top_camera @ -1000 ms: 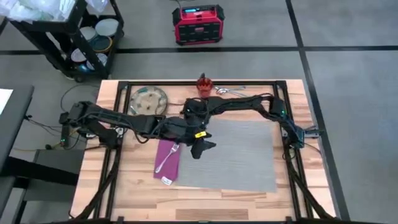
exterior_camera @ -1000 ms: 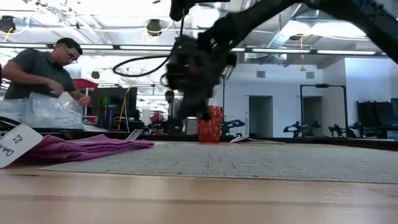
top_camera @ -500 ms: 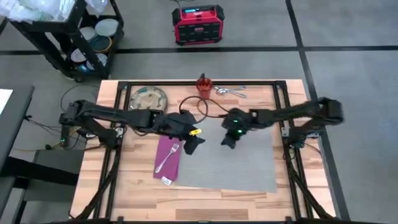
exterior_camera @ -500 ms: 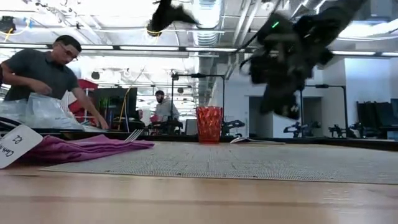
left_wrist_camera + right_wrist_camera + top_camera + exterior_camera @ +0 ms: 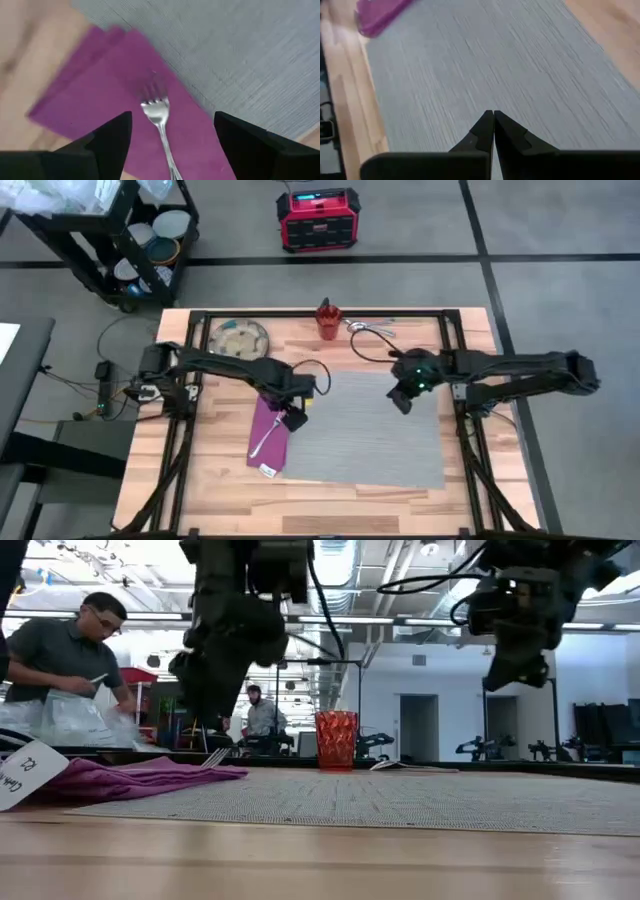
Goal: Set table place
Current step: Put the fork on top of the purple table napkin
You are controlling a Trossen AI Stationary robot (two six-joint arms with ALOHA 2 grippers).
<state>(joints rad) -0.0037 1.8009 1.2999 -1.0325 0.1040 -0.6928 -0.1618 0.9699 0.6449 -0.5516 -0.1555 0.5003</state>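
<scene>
- The left gripper point(image 5: 296, 420) hangs over the upper end of the magenta napkin point(image 5: 268, 438), at the left edge of the grey woven mat point(image 5: 375, 430); in the left wrist view its two dark fingers point(image 5: 114, 135) stand wide apart with nothing between them.
- A steel fork point(image 5: 160, 127) lies on the napkin with its tines toward the mat, directly in the gap between those fingers but below them, not touched.
- The napkin lies partly on the mat's left edge and partly on the bare wood of the table point(image 5: 350, 498); a small white tag point(image 5: 267, 471) shows at its near end.
- The right gripper point(image 5: 403, 397) is raised over the upper right part of the mat; in the right wrist view its fingertips point(image 5: 485, 125) meet, pressed together and holding nothing.
- The round speckled plate point(image 5: 238, 339) sits at the far left of the table, off the mat.
- The orange-red cup point(image 5: 328, 320) stands upright near the far edge, just beyond the mat.
- More steel cutlery point(image 5: 371, 328) lies just to the right of the cup, also off the mat; which pieces they are cannot be told.
- In the low view the cup point(image 5: 336, 740) shows beyond the mat, and a person point(image 5: 62, 665) stands in the room behind the table.
- A black wheeled cart point(image 5: 125, 235) and a red box point(image 5: 318, 218) stand on the floor beyond the table.
</scene>
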